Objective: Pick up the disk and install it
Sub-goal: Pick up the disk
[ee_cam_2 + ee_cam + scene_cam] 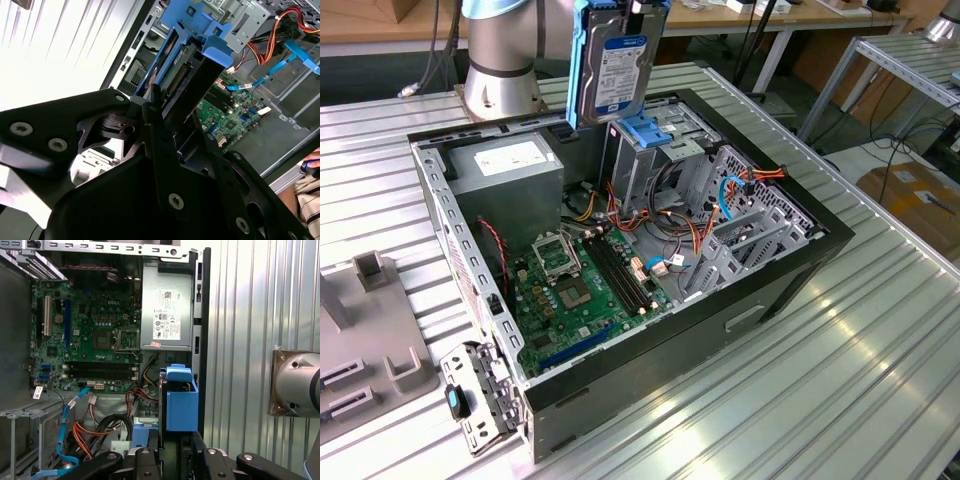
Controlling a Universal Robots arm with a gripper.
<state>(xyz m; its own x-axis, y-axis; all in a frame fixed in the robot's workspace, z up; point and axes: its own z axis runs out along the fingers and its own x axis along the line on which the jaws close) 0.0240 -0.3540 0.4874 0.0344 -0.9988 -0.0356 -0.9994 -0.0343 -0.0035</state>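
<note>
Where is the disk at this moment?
In the exterior view the disk hangs upright at top centre, just above the blue latch of the drive cage in the open computer case.

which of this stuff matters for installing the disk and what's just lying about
In the job: the disk, held upright in the gripper; grey drive cage with its blue latch; open computer case.
Just there: power supply; motherboard; grey fixtures at the exterior view's left.

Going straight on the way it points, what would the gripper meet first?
The disk the gripper holds would likely touch the blue latch atop the drive cage first; depth is unclear.
</note>
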